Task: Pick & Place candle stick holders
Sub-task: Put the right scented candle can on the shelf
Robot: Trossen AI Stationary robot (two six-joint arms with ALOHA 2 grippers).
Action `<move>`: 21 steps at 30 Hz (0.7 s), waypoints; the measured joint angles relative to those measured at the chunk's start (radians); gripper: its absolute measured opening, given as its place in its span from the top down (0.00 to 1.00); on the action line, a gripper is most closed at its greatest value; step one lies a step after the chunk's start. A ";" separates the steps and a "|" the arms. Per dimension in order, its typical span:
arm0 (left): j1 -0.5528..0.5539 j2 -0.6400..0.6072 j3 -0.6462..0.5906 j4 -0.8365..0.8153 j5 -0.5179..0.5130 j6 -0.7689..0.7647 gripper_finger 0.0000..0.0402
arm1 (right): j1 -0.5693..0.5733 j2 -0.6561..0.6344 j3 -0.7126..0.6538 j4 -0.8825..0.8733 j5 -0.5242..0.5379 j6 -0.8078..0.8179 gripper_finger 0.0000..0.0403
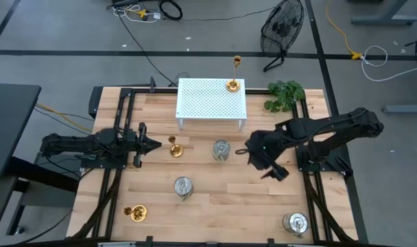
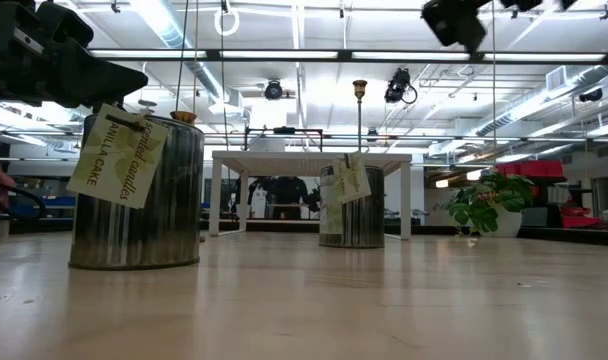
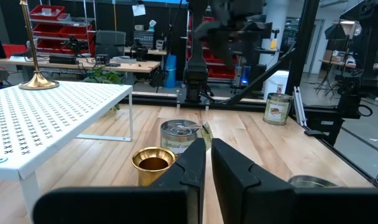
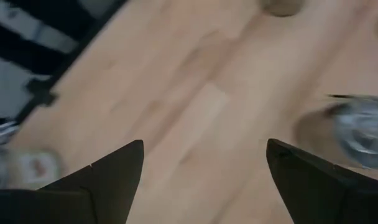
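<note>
One gold candle stick holder (image 1: 234, 84) stands on the white rack (image 1: 210, 101). A second (image 1: 175, 147) stands on the table, and a third (image 1: 135, 213) sits near the front left. Silver can-like holders stand at mid-table (image 1: 221, 149), nearer the front (image 1: 183, 186) and at the front right (image 1: 295, 223). My left gripper (image 1: 155, 144) is shut and empty, just left of the second gold holder (image 3: 153, 163). My right gripper (image 1: 260, 162) is open and empty above the table, right of the mid-table silver holder (image 4: 357, 130).
A green plant (image 1: 285, 94) stands at the far right beside the rack. Black frame rails (image 1: 311, 199) run along the table's left and right sides. The silver holders carry paper tags (image 2: 119, 155). Bare wood (image 1: 229, 199) lies between the front holders.
</note>
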 joint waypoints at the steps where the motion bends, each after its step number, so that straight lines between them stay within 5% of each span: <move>1: 0.000 0.000 0.000 0.000 0.000 0.000 0.92 | 0.011 0.000 0.000 -0.015 -0.014 0.002 0.15; 21: 0.000 0.000 0.000 0.000 0.000 0.000 0.92 | 0.274 0.000 0.000 -0.074 -0.015 0.023 0.15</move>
